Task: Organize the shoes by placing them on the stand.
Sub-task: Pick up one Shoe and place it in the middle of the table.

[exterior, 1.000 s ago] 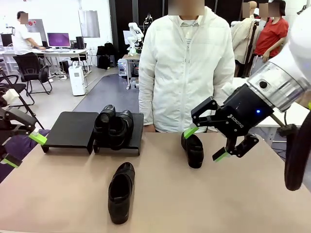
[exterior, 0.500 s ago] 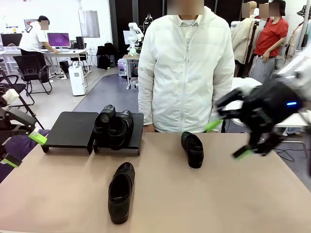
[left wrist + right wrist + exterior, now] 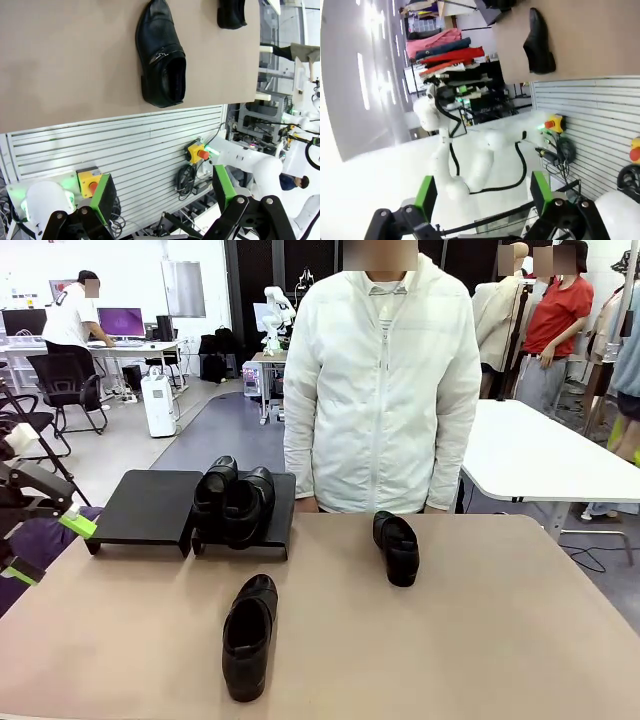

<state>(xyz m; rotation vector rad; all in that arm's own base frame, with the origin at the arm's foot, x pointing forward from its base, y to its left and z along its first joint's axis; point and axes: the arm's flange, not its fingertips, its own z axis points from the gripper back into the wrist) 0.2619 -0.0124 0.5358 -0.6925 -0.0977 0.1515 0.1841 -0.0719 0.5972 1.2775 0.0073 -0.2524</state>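
Two black shoes (image 3: 235,502) sit side by side on the right platform of the stand (image 3: 280,525). Its left platform (image 3: 150,505) is bare. A third shoe (image 3: 250,635) (image 3: 161,55) (image 3: 538,42) lies on the near middle of the table. A fourth shoe (image 3: 397,547) (image 3: 231,12) lies farther back, right of centre, in front of the person. My left gripper (image 3: 48,548) (image 3: 162,195) hangs open at the table's left edge, well away from the shoes, with nothing between its green pads. My right gripper (image 3: 482,195) is open and empty, off the table's near side.
A person in a white jacket (image 3: 385,390) stands at the far edge, hands out of sight. The tan table (image 3: 500,640) has free room on its right half. A slatted panel with yellow emergency-stop boxes (image 3: 196,151) runs below the table's near edge.
My right arm has swung away to the right from beside the far shoe and left the front view. The left arm and all shoes stay where they were.
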